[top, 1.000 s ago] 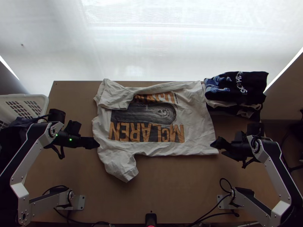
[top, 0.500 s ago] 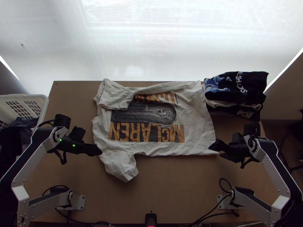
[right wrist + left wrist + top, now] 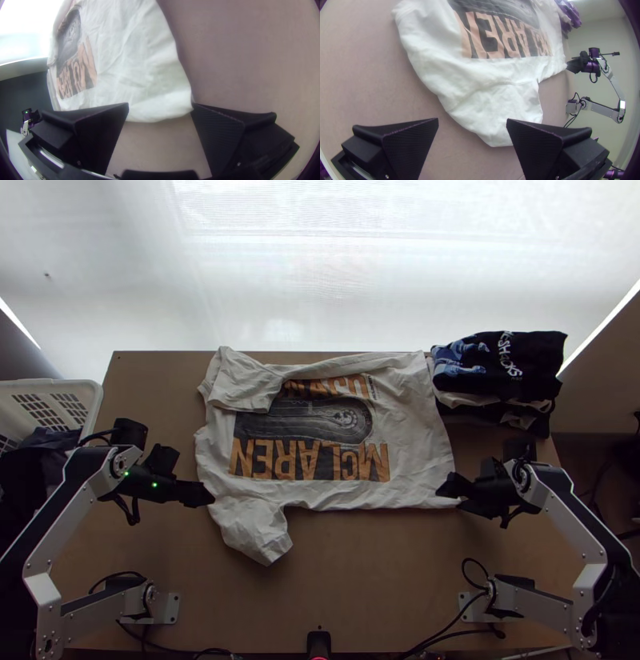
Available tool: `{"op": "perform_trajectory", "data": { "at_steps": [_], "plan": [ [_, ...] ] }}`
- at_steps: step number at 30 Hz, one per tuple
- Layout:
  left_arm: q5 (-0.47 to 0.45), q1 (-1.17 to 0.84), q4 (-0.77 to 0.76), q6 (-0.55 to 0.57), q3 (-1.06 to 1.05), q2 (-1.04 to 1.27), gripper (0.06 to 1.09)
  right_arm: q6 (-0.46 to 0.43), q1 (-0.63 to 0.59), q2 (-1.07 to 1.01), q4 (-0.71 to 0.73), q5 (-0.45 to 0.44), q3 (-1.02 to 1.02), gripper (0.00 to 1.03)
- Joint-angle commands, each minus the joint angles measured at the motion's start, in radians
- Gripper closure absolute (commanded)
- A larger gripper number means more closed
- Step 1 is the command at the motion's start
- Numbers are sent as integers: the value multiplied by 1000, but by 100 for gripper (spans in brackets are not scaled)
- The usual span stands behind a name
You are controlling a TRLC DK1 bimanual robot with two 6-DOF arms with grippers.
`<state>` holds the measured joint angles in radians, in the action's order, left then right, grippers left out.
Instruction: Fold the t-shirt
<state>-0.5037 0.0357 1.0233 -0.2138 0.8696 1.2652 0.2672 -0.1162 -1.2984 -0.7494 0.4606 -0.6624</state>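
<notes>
The white t-shirt [image 3: 416, 460] lies mostly spread with its print up, collar end toward the left arm; its far side is folded inward with that sleeve, while the near sleeve sticks out toward the table's front. In the top view my left gripper [image 3: 210, 494] is at the shirt's left edge, by the near sleeve, and my right gripper [image 3: 446, 489] is over the hem's near corner. Seen from its wrist, the left gripper [image 3: 472, 121] is open beside the sleeve [image 3: 500, 110]. The right gripper [image 3: 160, 106] is also open, the hem corner [image 3: 166, 103] between its fingers.
Folded dark clothes [image 3: 512, 368] are stacked at the table's back right, close to the shirt. A white basket [image 3: 84, 390] with dark cloth stands at the left edge. Bare wood [image 3: 336, 580] lies in front of the shirt.
My left gripper has moved slightly toward the table's near edge. My right gripper has shifted a little left, onto the hem corner. The shirt lies as before.
</notes>
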Motion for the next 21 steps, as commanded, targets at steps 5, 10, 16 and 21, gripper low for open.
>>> {"op": "perform_trajectory", "data": {
  "at_steps": [5, 10, 16, 21],
  "plan": [
    [10, 9, 17, -2, 17, -10, 10, -8, 15, -45, 68, -20, 14, 28],
    [10, 10, 26, 1, 19, -12, 10, -10, 23, -9, 96, -59, 30, 88],
    [8, 64, 40, 10, -4, -7, 10, -3, 32, 37, 102, -85, 47, 100],
    [8, 110, 73, -10, -21, 72, 10, -3, 32, 63, 102, -86, 55, 100]
  ]
}}
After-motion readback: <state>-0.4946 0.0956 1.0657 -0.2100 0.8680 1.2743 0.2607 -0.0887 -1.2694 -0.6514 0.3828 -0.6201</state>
